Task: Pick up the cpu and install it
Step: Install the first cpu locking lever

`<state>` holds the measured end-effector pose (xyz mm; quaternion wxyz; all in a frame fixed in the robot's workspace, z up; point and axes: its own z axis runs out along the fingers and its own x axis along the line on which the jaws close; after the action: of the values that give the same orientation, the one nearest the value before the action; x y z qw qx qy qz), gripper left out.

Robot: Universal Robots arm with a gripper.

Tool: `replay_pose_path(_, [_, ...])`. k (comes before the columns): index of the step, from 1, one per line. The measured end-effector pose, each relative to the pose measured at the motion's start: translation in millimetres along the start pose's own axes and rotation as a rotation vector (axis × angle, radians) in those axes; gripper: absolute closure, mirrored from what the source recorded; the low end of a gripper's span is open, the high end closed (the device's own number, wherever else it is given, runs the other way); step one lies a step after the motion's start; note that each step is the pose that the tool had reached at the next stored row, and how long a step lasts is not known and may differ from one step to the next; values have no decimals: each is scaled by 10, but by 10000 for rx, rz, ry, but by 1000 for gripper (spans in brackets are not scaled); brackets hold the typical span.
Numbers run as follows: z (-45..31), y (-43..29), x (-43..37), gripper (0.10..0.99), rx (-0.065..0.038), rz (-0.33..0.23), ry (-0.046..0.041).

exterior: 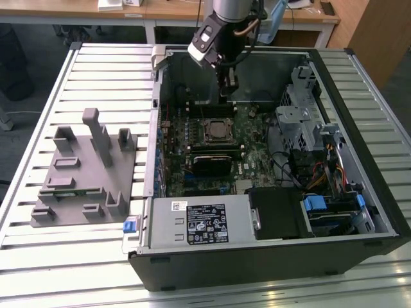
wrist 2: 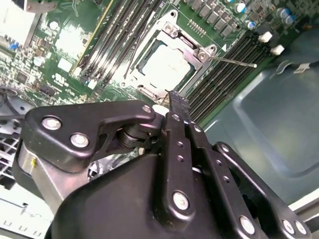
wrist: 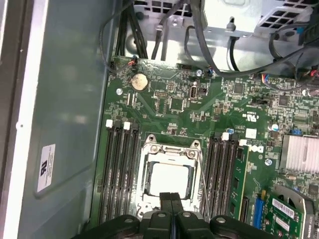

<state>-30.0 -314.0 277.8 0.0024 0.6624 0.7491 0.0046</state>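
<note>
Black hand [wrist: 172,200] hovers over green motherboard [wrist: 169,107] inside open black computer case [exterior: 270,266], fingers pressed together. Flat square silver-topped cpu [wrist: 169,178] lies in metal-framed socket [wrist: 145,169] under fingertips.

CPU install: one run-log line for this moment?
gripper: shut, empty | cpu: lying in motherboard socket | gripper position: over near edge of socket | contact with cpu: cannot tell

You saw a silver-white cpu [wrist: 167,178], a green motherboard [wrist: 174,104] speckled with tiny parts, and black memory slots [wrist: 119,174]. Your gripper [wrist: 172,198] was black. The bench [exterior: 96,70] was pale silver, striped with slats, and the fixture [exterior: 70,179] was plain grey.
</note>
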Motion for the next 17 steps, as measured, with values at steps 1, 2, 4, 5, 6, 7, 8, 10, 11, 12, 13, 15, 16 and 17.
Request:
replay_pose_path(1, [-1,0,0,980,2,-178,0])
replay_pose_path(2, [-1,0,0,980,2,-358,2])
replay_pose_path(4, [0,-1,0,980,3,-717,6])
replay_pose_path(5, [0,-1,0,980,3,-897,8])
replay_pose_path(6, [1,0,0,980,4,-1094,9])
replay_pose_path(7, [1,-1,0,980,5,-1269,11])
replay_pose_path(8, [2,-1,0,980,5,-1453,13])
replay_pose_path(10, [4,-1,0,980,6,-1813,17])
replay_pose_path(11, [4,-1,0,980,7,-1994,18])
replay_pose_path(12, [6,-1,0,980,6,-2172,21])
replay_pose_path(13, [9,0,0,980,6,-2363,21])
replay_pose_path(15, [14,0,0,980,11,-2679,10])
replay_pose_path(16, [16,0,0,980,16,-2833,-3])
replay_pose_path(17, [18,0,0,980,21,-2987,-17])
